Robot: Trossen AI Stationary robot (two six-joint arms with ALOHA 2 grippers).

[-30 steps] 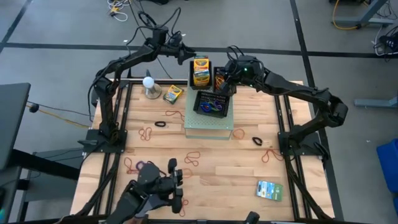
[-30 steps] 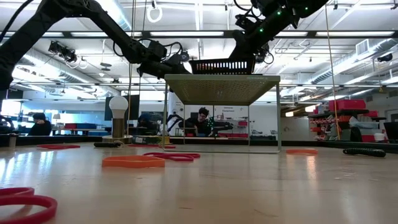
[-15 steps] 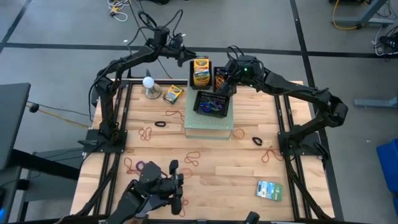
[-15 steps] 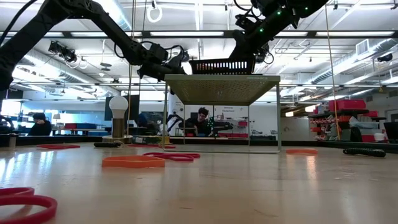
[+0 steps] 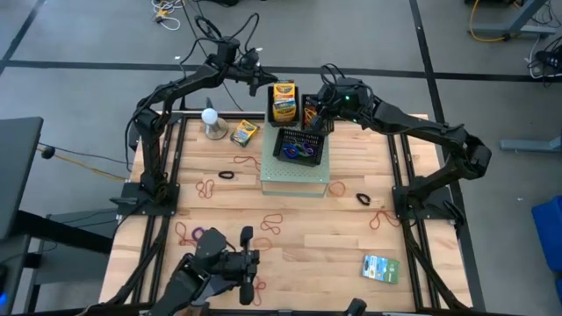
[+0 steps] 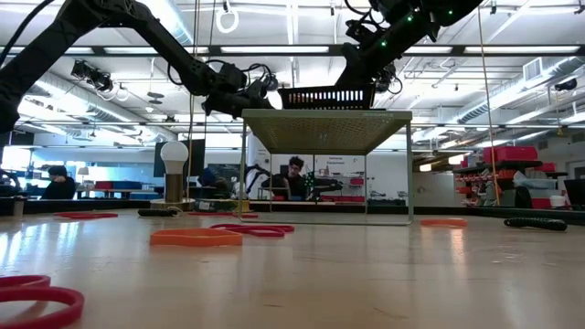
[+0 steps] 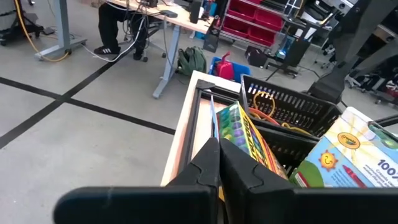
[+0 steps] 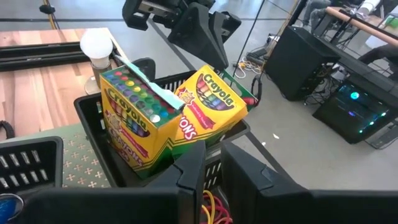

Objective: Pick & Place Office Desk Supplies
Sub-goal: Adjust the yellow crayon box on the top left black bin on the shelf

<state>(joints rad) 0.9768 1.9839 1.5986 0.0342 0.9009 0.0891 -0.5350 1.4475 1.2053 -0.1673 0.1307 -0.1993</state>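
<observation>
Left hand: the left hand hangs at the far edge of the counter, fingers pressed together with nothing between them, the crayon box just to its right.
Right hand: the right hand sits at the far basket beside the second box; its fingers stand a little apart, and I cannot tell whether they grip anything.
Key relation: the upright crayon box stands in the far basket just ahead of the shut left fingers, its long axis vertical; the left hand looks nearer to it, so I judge any next nudge or grasp is the left's, and it would have to open first.
Supplies left: a crayon box lies near the white ball; rubber bands are scattered across the wood; a packet lies near right.
Surface: pale wood counter, a green mesh stand at centre carrying a black basket.
Room: open workshop, a person seated behind.
</observation>
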